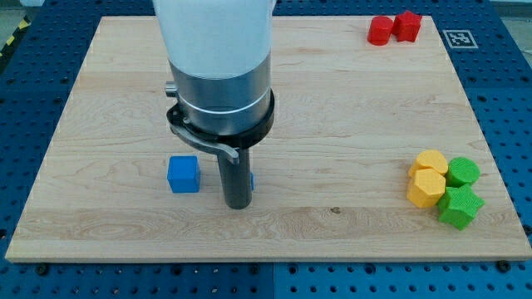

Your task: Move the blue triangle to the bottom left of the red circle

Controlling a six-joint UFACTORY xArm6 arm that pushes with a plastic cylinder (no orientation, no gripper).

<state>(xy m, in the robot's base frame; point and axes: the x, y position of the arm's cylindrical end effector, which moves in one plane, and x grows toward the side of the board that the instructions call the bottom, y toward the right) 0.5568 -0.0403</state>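
My tip [238,204] rests on the wooden board [349,116] at the view's lower middle. A sliver of a blue block [252,179] shows just right of the rod. The rod hides most of it, so I cannot make out its shape. A blue cube [184,174] lies a little left of the tip, apart from it. A red round block [381,30] lies at the view's top right, touching a second red block [408,26] on its right. The tip is far from both red blocks.
Two yellow hexagonal blocks [428,177] and two green blocks [460,191] are clustered together at the view's lower right, near the board's right edge. The arm's white and grey body [218,58] hides the board's upper middle.
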